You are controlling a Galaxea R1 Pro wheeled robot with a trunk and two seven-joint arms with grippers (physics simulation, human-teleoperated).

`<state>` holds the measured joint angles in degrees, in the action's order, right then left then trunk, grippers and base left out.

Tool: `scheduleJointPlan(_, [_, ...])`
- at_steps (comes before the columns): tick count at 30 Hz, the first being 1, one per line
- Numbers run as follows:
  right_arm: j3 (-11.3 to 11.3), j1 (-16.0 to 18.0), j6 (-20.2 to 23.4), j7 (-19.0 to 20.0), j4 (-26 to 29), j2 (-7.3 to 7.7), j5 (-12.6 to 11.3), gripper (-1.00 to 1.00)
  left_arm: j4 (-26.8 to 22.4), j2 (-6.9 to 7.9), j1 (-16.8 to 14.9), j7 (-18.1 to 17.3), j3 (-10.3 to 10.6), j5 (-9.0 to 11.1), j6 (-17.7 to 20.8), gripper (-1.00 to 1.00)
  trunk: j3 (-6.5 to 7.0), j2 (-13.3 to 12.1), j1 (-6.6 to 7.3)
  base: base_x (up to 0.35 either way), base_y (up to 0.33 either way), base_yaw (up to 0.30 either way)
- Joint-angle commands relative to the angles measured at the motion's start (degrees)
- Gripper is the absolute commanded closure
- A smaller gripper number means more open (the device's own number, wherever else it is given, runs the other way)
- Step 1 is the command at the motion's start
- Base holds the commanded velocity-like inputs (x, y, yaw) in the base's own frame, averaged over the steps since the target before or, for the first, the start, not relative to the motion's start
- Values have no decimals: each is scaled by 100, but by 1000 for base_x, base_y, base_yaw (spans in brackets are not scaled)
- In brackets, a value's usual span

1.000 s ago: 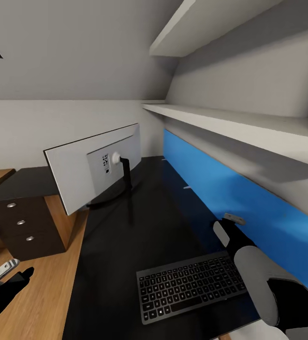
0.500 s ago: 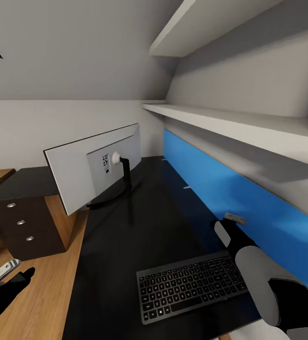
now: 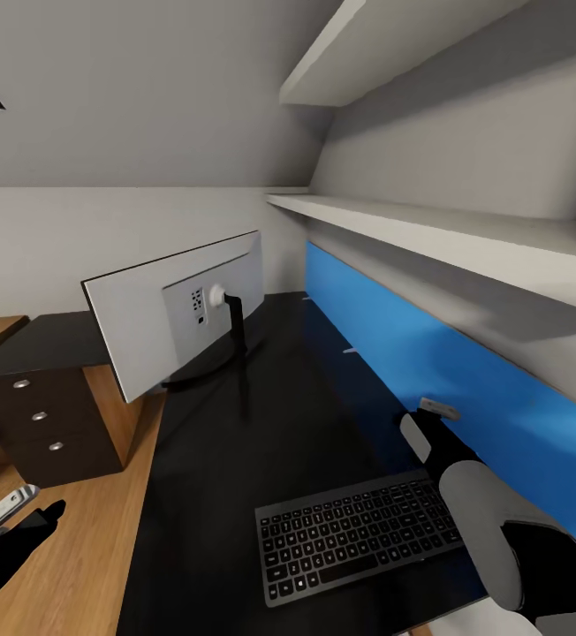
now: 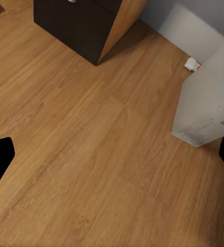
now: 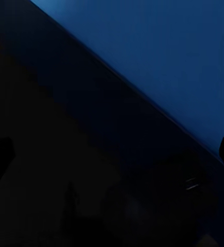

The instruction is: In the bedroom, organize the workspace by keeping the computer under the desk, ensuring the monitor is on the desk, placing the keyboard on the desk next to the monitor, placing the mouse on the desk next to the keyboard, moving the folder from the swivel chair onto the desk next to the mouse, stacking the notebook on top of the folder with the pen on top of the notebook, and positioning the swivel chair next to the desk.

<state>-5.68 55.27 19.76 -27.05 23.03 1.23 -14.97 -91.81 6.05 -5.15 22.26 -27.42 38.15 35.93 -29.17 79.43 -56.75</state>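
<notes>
The keyboard lies at the desk's near edge, the monitor towards its far corner. The right claw hovers over the back edge, grip unclear. The left claw, open and empty, hangs over floor beside the computer.

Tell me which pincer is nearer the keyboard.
Right. The right pincer is over the desk just beyond the keyboard, near its far right corner. The left pincer hangs off the desk's left edge, above the wooden floor.
</notes>
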Motion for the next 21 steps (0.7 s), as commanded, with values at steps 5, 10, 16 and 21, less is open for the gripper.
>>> scheduleJointPlan(5, [5, -6, 19, -29, 17, 8, -44, -100, -11, 1, -4, 50, 0, 61, 19, -100, -6, 4, 0, 0, 0, 0])
scheduleJointPlan(10, [5, -7, 19, -29, 17, 14, -38, -100, -12, 1, -4, 50, -1, 59, 19, -100, -6, 4, 0, 0, 0, 0])
scheduleJointPlan(16, [5, -7, 19, -29, 11, 17, -33, -100, -12, 1, -4, 50, 0, 56, 13, -100, -42, 84, -44, 0, 0, 0])
scheduleJointPlan(21, [5, -7, 19, -29, 13, 18, -32, -100, -12, 1, -4, 50, 0, 56, 9, -100, -132, 284, -154, 0, 0, 0])
